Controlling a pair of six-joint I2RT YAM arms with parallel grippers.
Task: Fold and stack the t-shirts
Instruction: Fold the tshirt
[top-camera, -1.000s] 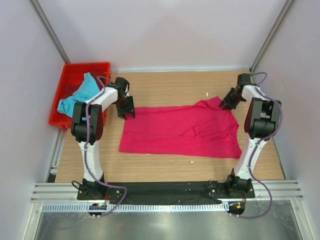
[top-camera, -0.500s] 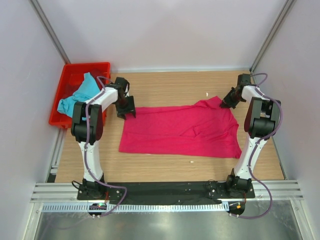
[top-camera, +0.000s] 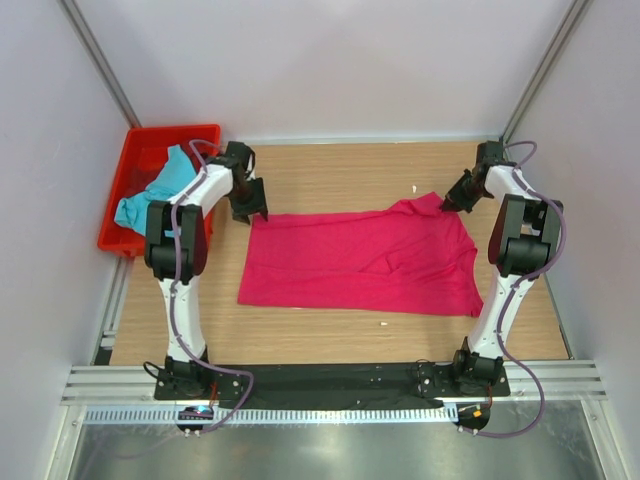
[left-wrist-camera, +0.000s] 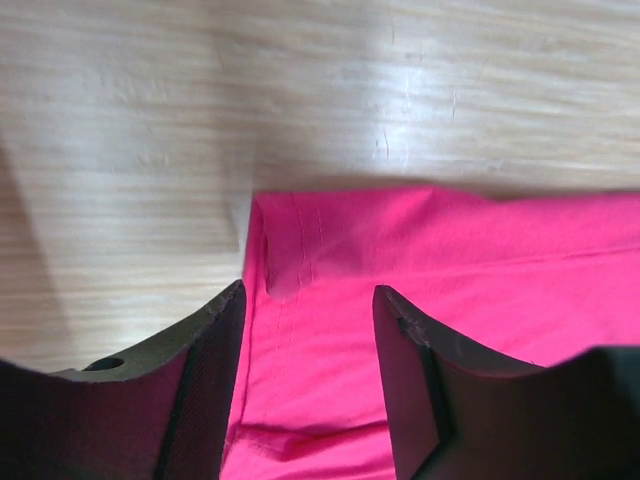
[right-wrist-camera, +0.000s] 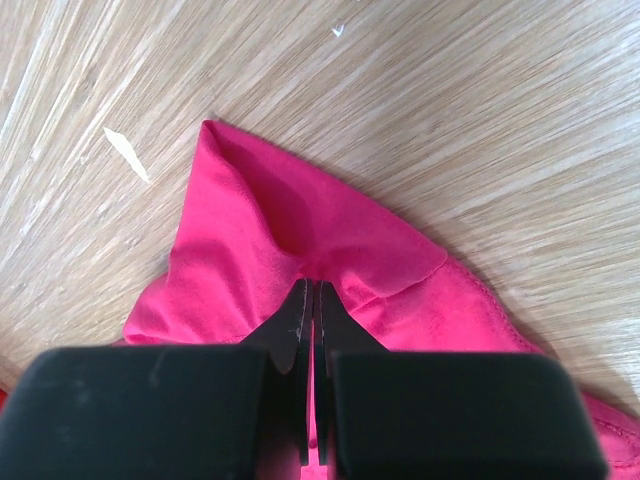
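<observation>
Two t-shirts in view. On the wooden table (top-camera: 330, 170), between the arms, magenta-pink t-shirt (top-camera: 365, 262) spread mostly flat, long axis running left to right across the top view. Straight stitched edge toward the left arm. Wider, rumpled end toward the right arm, with one peak of cloth reaching to the far right. Soft creases across the middle and right part. Well apart from it, turquoise-blue t-shirt (top-camera: 158, 188) heaped in the red crate (top-camera: 140, 150) at the table's far left, too crumpled to give any axis or heading.

At the far left corner of the magenta-pink t-shirt, left gripper (top-camera: 254, 212), fingers (left-wrist-camera: 205, 380) spread wide, gripping nothing. From the left wrist view: shirt corner lying just ahead of the gap, a small fold curled up at the very corner, two stitch lines running along the edge. Contact with the cloth: impossible to tell.

At the far right peak, right gripper (top-camera: 450, 200), jaws pressed together on a pinch of the pink cloth. From the right wrist view: fabric gathered into a ridge at the fingertips (right-wrist-camera: 300, 315), a pointed flap beyond them lying on the wood grain. Just beside that flap but not touching it, small pale fleck (right-wrist-camera: 127, 155) on the bare wood.
</observation>
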